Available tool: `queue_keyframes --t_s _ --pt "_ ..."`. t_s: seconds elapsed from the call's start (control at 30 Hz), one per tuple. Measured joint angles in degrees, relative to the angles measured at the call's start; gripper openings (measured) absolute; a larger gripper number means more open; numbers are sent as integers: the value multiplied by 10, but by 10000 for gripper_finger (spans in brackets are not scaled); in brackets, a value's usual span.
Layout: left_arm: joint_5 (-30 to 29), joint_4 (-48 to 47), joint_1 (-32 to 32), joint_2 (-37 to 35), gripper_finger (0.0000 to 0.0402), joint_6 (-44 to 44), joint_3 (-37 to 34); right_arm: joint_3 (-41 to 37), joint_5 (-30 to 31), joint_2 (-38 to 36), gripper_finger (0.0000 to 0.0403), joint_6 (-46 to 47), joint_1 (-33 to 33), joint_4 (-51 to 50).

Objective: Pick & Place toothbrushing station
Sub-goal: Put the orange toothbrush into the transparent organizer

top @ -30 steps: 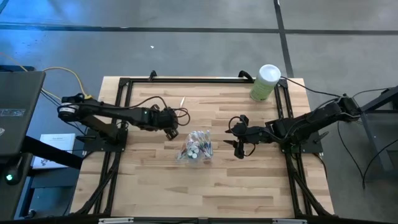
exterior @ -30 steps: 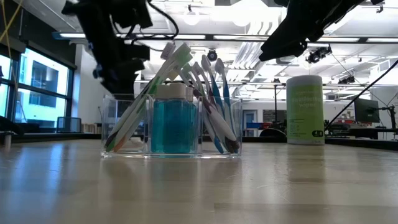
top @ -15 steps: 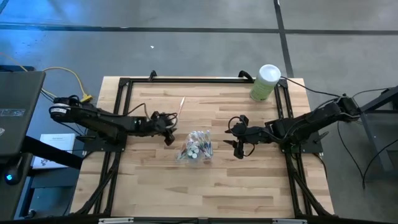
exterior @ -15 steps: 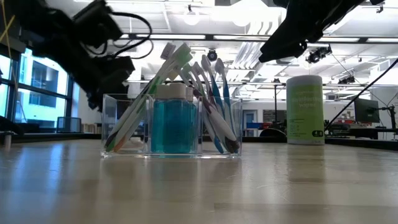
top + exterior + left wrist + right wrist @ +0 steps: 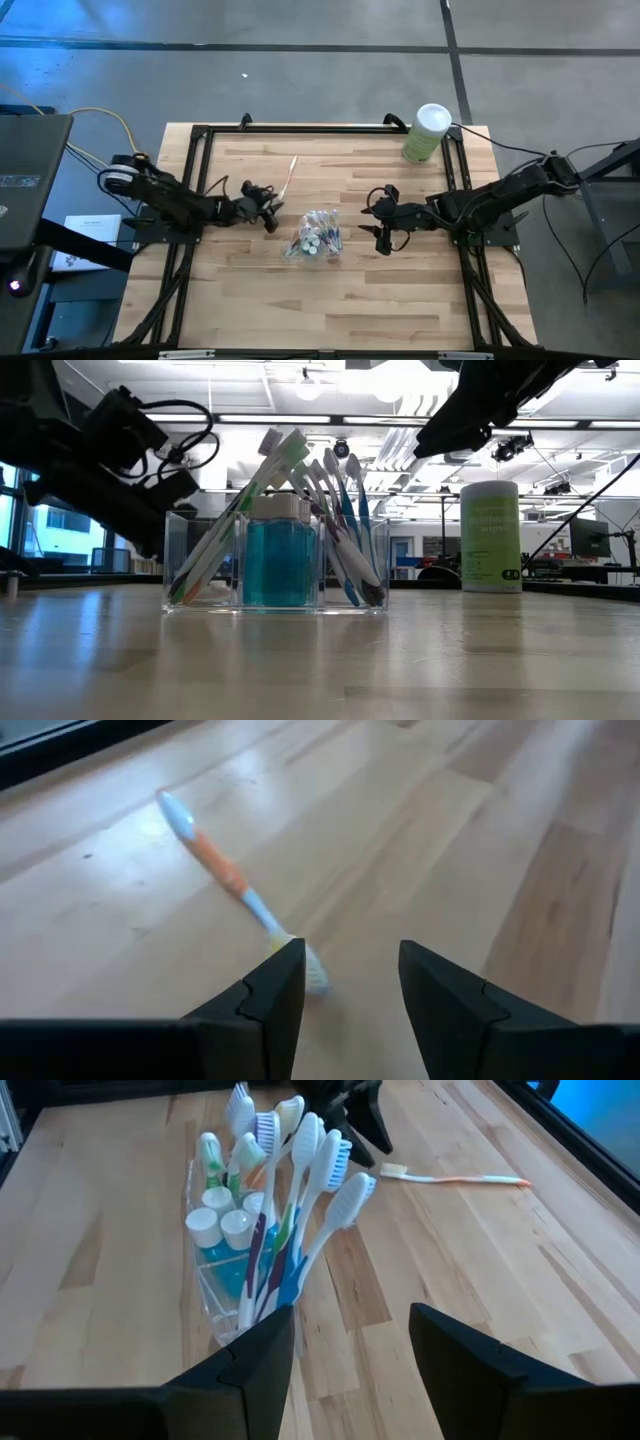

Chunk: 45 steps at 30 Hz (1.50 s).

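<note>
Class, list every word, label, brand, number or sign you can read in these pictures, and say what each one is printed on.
No text can be read.
Green canister: dark print on its label, too small and blurred to read.
White sheet beside the table, left: print too small to read.
Toothbrushes, tubes, clear holder: no lettering shows.

Orange-and-blue toothbrush [image 5: 232,880] lying on wooden table [image 5: 480,850], open left claw [image 5: 350,982] just beside

Left arm reaches low and nearly level in from its side, its gripper [image 5: 268,208] close above the table with jaws parted and empty. Right arm extends inward from the opposite side, its gripper [image 5: 383,236] likewise parted, gripping nothing.
</note>
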Motion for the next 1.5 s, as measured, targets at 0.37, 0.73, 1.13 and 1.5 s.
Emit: queue_keyframes --t_s 0.37,0.73,1.13,1.5 --pt "-47 235 -16 215 156 7 -1 0 0 0 191 -6 0 -1" --pt "-88 430 -31 351 156 30 -1 0 0 0 191 -10 0 -2" --pt "-294 471 -112 317 156 149 -59 0 0 0 191 -10 0 -5" --pt "-160 460 -19 317 156 53 -111 0 14 0 191 -10 -15 -3"
